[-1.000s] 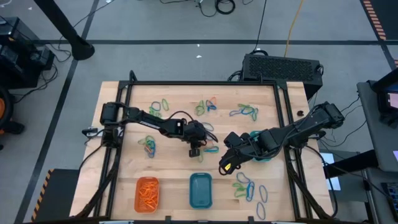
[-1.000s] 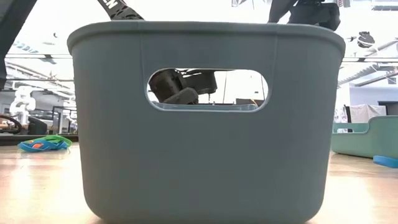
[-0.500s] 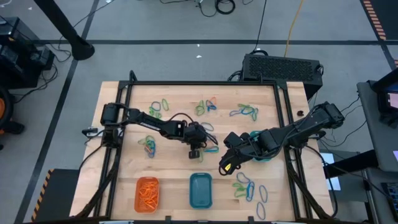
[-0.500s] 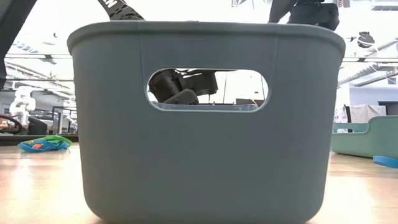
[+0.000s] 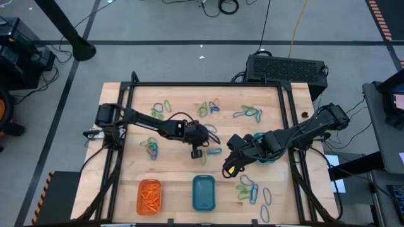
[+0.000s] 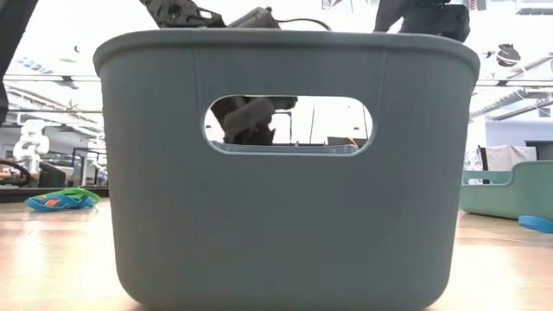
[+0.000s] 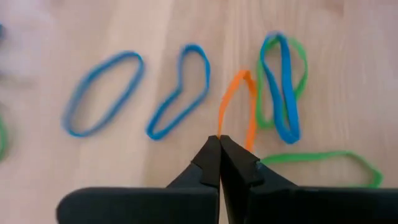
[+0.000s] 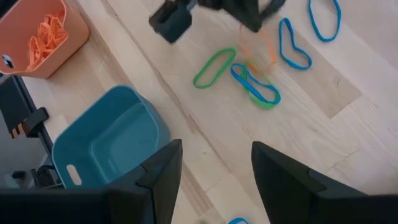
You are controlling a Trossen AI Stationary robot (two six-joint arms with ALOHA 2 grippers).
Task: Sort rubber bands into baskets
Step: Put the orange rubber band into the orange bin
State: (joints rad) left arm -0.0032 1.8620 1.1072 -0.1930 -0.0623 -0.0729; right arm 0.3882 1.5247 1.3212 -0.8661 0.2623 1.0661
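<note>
My left gripper (image 5: 197,153) is near the table's middle, shut on an orange rubber band (image 7: 237,106). Blue rubber bands (image 7: 179,92) and green rubber bands (image 7: 323,163) lie flat on the wood around it. My right gripper (image 5: 228,169) hangs open just to the right, above the table, holding nothing. The orange basket (image 5: 149,196), holding orange bands, and the blue basket (image 5: 203,193) stand at the near edge. A teal-green basket (image 5: 264,157) is partly hidden under my right arm. In the low view the blue basket's wall (image 6: 285,190) fills the picture. My left gripper pinches one end of the orange band (image 7: 219,132) between its two fingertips (image 7: 208,158). The fingers come slanting down from the table's left side. The band runs away from the tips as a narrow loop; whether its far end (image 7: 246,76) touches the wood, I cannot tell.
More clusters of rubber bands lie at the far side (image 5: 209,107), far right (image 5: 249,114), left (image 5: 151,148) and near right (image 5: 252,189). A black box (image 5: 287,68) stands beyond the far edge. A dark frame (image 5: 208,84) runs round the table.
My left gripper has shut on the orange band and risen a little; in the low view its arm now shows above the basket's rim. The band's pinched end has come up with it. My right gripper has kept still.
</note>
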